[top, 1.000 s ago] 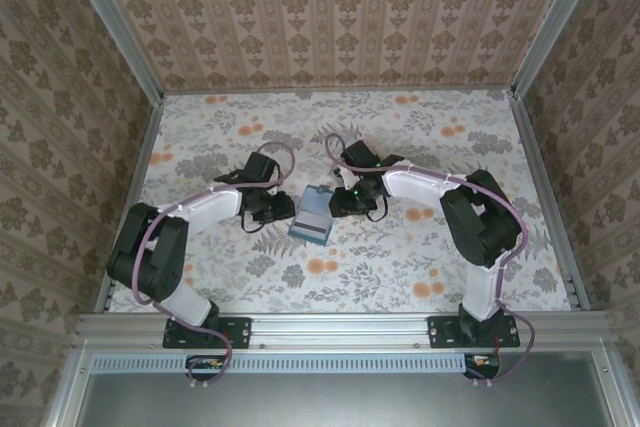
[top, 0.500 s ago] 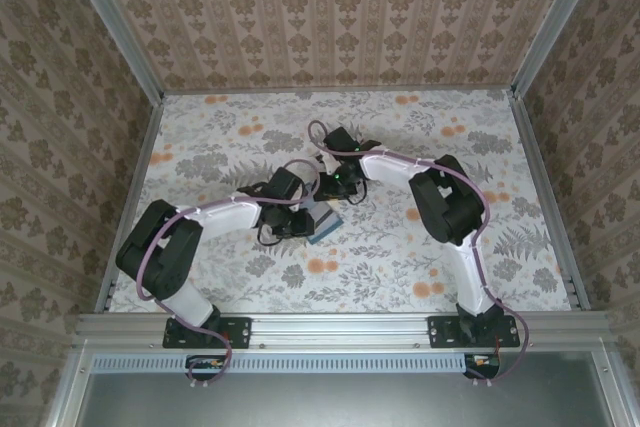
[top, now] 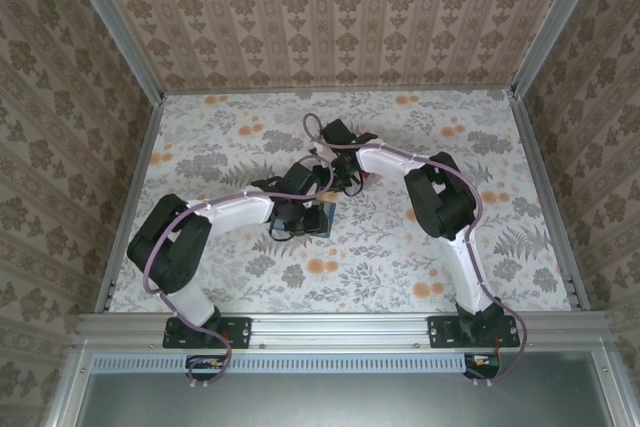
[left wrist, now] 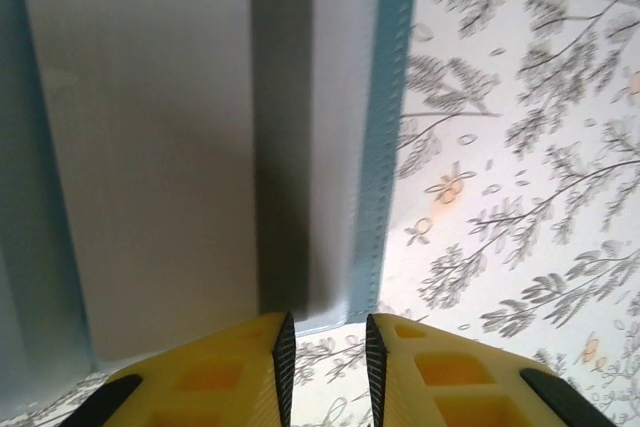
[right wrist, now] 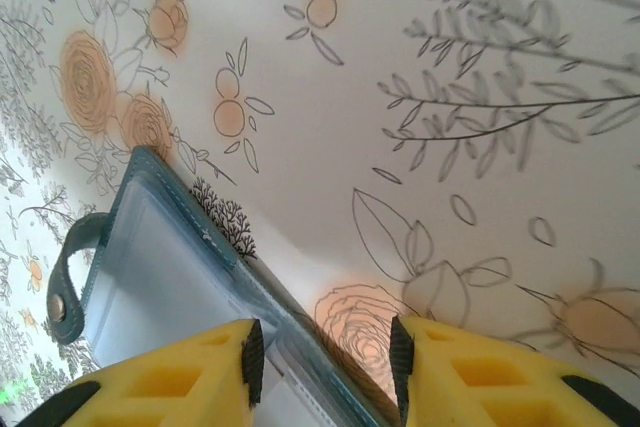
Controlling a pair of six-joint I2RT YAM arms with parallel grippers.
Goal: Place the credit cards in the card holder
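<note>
Left gripper [left wrist: 325, 332]: jaws parted by a narrow slot. Floral tablecloth [left wrist: 520, 197] shows through the slot and nothing is pinched.

The card holder [left wrist: 150, 147] lies open and flat straight ahead of these jaws, pale grey inside facing up. Its near long edge sits just off the fingertips. The long axis runs left to right ahead of the jaws, across the approach line. The teal right-hand border [left wrist: 388, 147] starts just ahead of the slot and runs straight away from it, so most of the holder is ahead-left of the jaws and bare cloth is ahead-right.

Right gripper [right wrist: 325, 347]: jaws wider apart than the left's and not clamped. The holder's teal edge runs diagonally from far-left to near-right and passes through the gap, and I can't see either pad touching it. The clear sleeve is left of that edge, and the snap strap [right wrist: 65, 287] is further left, well off the jaws.

In the overhead view both grippers crowd the holder at mid-table, the left over its near side and the right at its far end.

My read:
- The key relation is edge to gap. The right jaws already straddle the border, so they're better placed to pin it with a close.
- The left jaws face the long edge and would need to advance or drop first.
- Risk: a skewed pinch on the diagonal edge could swing the holder before any credit cards go in.
</note>
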